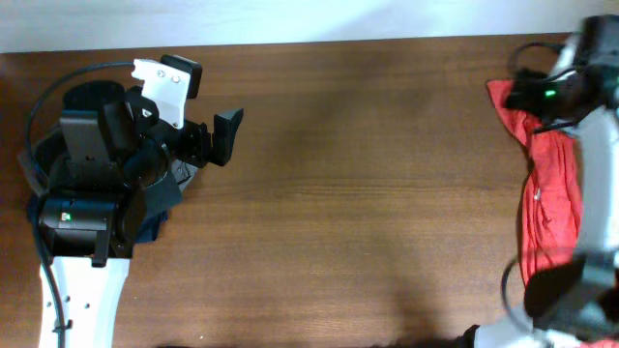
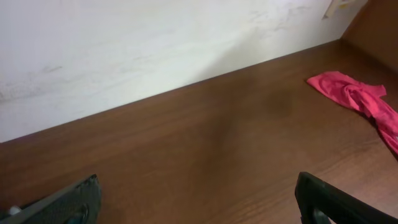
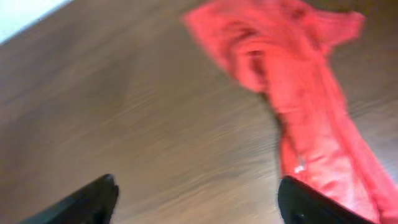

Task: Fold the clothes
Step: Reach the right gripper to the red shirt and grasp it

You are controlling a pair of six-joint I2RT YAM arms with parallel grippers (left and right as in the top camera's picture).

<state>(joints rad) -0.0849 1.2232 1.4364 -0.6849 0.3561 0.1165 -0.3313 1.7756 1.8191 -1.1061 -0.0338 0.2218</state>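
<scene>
A red-orange shirt (image 1: 551, 193) lies bunched in a long strip at the right edge of the table (image 1: 338, 193), not yet folded. The left gripper (image 2: 196, 186) and right gripper (image 3: 198, 186) gape wide, empty. Likely next: grasp the shirt and spread it flat.

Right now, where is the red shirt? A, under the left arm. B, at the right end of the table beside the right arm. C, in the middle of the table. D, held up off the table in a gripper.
B: the shirt lies in a crumpled strip at the right end of the table, next to the right arm.
</scene>
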